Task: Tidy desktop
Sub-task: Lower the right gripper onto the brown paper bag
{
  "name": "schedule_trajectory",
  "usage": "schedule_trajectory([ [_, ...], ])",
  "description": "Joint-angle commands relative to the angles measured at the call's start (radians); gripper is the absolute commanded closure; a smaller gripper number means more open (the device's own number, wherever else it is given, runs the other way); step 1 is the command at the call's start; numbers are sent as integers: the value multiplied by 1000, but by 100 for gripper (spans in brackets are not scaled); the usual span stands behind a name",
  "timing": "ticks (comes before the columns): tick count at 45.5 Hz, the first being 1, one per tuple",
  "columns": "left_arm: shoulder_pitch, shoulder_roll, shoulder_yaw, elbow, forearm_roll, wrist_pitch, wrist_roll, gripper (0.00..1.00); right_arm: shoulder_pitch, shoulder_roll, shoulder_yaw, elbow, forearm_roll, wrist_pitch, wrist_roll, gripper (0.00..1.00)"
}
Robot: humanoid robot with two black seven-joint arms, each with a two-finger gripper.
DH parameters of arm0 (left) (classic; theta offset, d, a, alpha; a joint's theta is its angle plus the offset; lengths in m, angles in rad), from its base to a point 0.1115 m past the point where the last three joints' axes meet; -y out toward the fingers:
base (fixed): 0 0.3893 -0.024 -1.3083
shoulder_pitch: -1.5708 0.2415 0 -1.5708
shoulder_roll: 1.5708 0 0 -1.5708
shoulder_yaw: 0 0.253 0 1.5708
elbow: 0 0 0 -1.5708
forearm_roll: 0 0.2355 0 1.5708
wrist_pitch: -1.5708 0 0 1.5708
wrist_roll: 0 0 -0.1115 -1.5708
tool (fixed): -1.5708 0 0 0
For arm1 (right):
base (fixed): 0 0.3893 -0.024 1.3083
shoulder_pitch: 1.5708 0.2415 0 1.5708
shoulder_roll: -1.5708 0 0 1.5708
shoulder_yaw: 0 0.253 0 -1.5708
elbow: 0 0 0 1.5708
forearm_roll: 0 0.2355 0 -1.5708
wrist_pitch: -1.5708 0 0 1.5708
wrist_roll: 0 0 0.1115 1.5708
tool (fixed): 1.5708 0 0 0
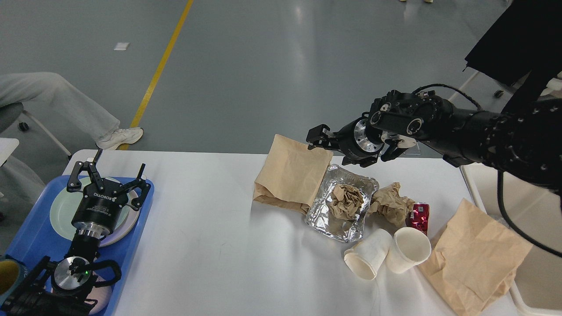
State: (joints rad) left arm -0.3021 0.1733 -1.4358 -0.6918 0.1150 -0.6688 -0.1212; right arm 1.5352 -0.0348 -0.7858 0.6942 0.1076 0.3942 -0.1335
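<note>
The white desktop (206, 245) holds litter on its right half. A brown paper bag (287, 173) lies at the centre back. Next to it is a foil tray (322, 210) with a crumpled brown paper ball (347, 201) in it. Another crumpled paper (390, 204), a red can (419, 216), two white paper cups (368, 256) (408, 250) and a second paper bag (474, 256) lie to the right. My right gripper (318, 137) hovers over the first bag's far right corner; its fingers are spread wide open. My left gripper (109, 173) is open and empty above the blue tray.
A blue tray (30, 237) with pale plates (61, 210) sits at the table's left edge. A cream bin (533, 281) stands off the right edge. A seated person's leg and shoe (116, 137) are beyond the far left corner.
</note>
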Motion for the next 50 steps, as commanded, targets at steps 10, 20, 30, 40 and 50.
schedule_trajectory([
  [10, 0, 0, 0, 0, 0, 0, 0, 4, -313, 199, 68, -452, -6, -49, 6, 0],
  [20, 0, 0, 0, -2, 0, 0, 0, 4, -366, 219, 77, -478, -9, -178, 9, 0],
  [30, 0, 0, 0, -2, 0, 0, 0, 4, -372, 219, 88, -450, -11, -179, 25, 0],
  [40, 0, 0, 0, 0, 0, 0, 0, 4, -388, 219, 97, -417, -11, -179, 26, 0],
  [50, 0, 0, 0, 0, 0, 0, 0, 4, -420, 219, 112, -414, -11, -179, 38, 0],
])
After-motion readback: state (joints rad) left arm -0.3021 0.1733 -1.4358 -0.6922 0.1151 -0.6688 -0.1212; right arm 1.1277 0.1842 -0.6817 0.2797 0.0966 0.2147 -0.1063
